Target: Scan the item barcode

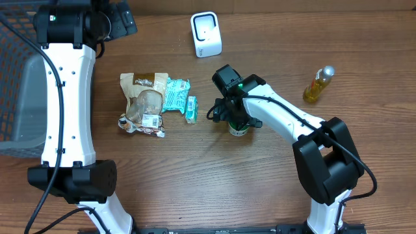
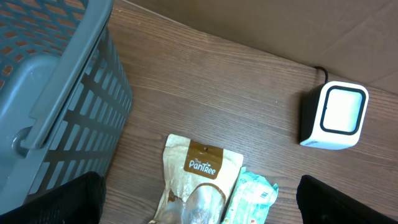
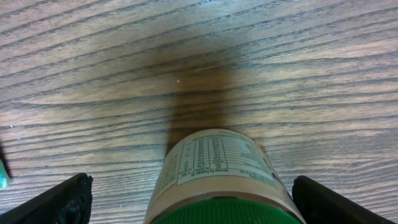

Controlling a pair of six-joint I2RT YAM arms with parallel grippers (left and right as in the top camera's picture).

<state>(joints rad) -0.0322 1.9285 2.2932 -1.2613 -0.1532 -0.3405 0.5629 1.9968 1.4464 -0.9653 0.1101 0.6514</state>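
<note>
A small jar (image 1: pixel 238 128) with a green lid and a cream label stands upright on the wooden table. My right gripper (image 1: pixel 235 117) hangs over it, open. In the right wrist view the jar (image 3: pixel 217 171) sits between the two black fingers (image 3: pixel 65 200), with a gap on each side. The white barcode scanner (image 1: pixel 206 34) stands at the back of the table, also seen in the left wrist view as a white box (image 2: pixel 333 116). My left gripper (image 2: pixel 202 202) is open and empty, high at the back left (image 1: pixel 120 19).
A PanTree snack bag (image 1: pixel 144 104), a teal packet (image 1: pixel 175 95) and a small teal box (image 1: pixel 191 109) lie left of the jar. A yellow oil bottle (image 1: pixel 318 84) stands at the right. A grey basket (image 1: pixel 19 97) sits at the left edge.
</note>
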